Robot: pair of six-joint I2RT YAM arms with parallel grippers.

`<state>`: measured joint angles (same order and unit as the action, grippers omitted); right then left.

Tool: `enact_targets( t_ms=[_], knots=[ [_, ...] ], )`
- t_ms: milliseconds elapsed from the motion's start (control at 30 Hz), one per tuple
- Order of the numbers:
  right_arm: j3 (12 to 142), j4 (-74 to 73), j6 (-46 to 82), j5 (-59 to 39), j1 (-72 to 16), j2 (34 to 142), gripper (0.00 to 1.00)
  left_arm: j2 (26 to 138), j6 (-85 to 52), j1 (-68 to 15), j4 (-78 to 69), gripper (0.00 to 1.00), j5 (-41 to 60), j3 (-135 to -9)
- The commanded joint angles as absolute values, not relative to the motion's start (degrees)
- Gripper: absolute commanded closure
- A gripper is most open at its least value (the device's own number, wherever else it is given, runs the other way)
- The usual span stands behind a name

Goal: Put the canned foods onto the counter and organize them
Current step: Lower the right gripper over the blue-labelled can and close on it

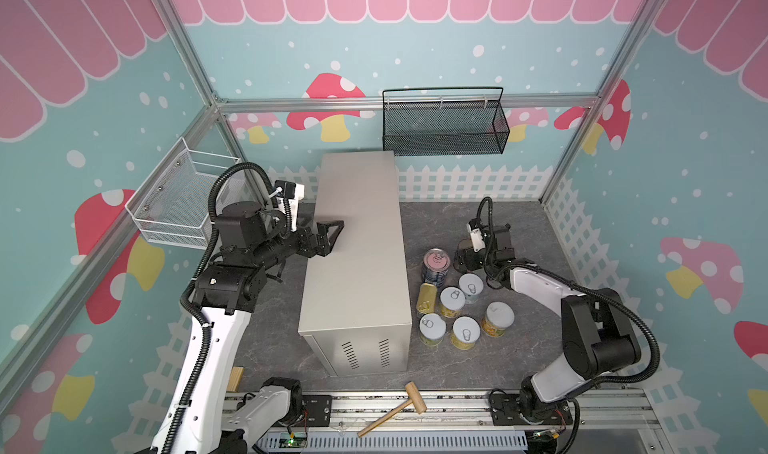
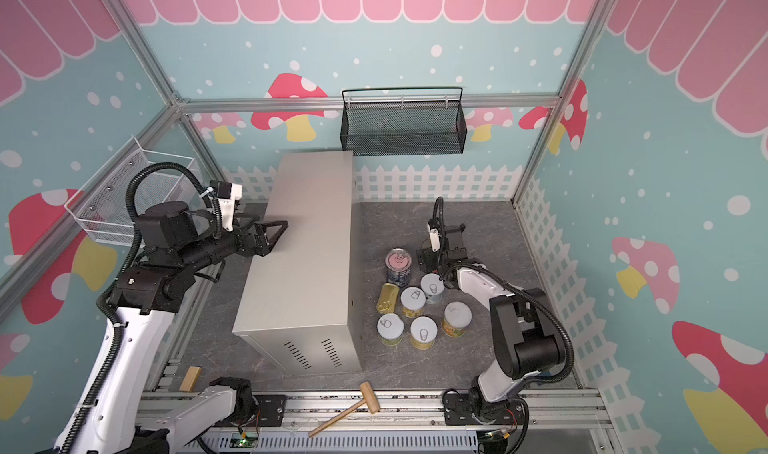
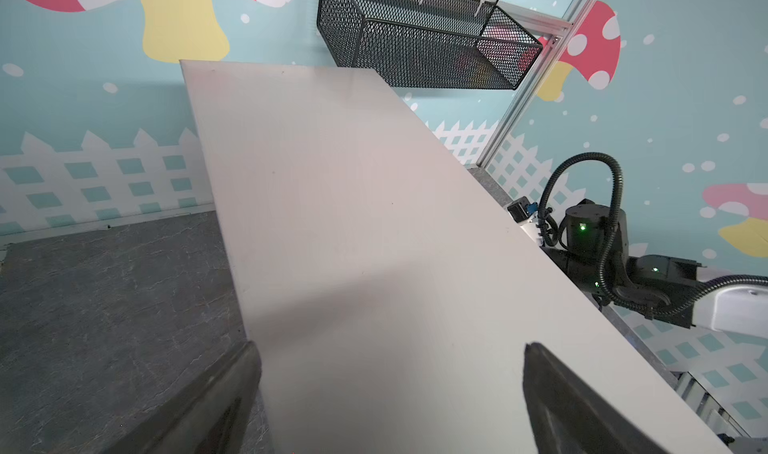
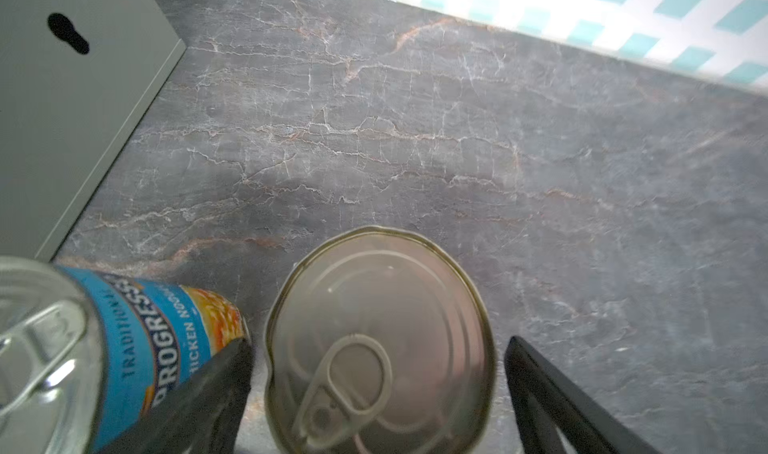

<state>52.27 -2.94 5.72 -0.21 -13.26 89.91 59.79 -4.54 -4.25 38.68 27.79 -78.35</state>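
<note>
The counter (image 1: 357, 244) (image 2: 307, 265) is a tall beige box with a bare top. My left gripper (image 1: 334, 238) (image 3: 391, 346) hovers open and empty over its left edge. On the grey floor to its right stand a blue-labelled tall can (image 1: 436, 265) (image 4: 158, 335), a flat gold tin (image 1: 427, 297) and several short yellow cans (image 1: 452, 300). My right gripper (image 1: 463, 261) (image 4: 379, 342) is low beside the blue can. Its jaws stand open on either side of another can (image 4: 380, 306) with a pull-tab lid, and a gap shows on each side.
A black mesh basket (image 1: 444, 128) hangs on the back wall to the right of the counter's far end. A white wire basket (image 1: 178, 198) is fixed to the left wall. A wooden mallet (image 1: 399, 410) lies on the front rail, with a wood block (image 1: 235, 379) at front left.
</note>
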Motion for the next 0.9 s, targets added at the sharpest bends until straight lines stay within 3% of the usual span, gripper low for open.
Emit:
enact_targets(
  t_ms=[0, 567, 867],
  knots=[
    [50.1, -0.95, 7.79, 0.53, -13.28, 85.21, 0.01, 60.26, -4.8, -4.6, 37.79, 0.01, 29.3, -77.78],
    [41.24, 17.72, 22.99, 4.44, -13.36, 68.78, 0.01, 61.0, -5.47, -5.36, 37.31, 0.01, 29.25, -77.51],
    [39.91, 7.86, 12.8, -14.0, -14.77, 63.19, 0.02, 60.74, -5.46, -5.73, 37.18, 0.01, 28.84, -77.24]
  ],
)
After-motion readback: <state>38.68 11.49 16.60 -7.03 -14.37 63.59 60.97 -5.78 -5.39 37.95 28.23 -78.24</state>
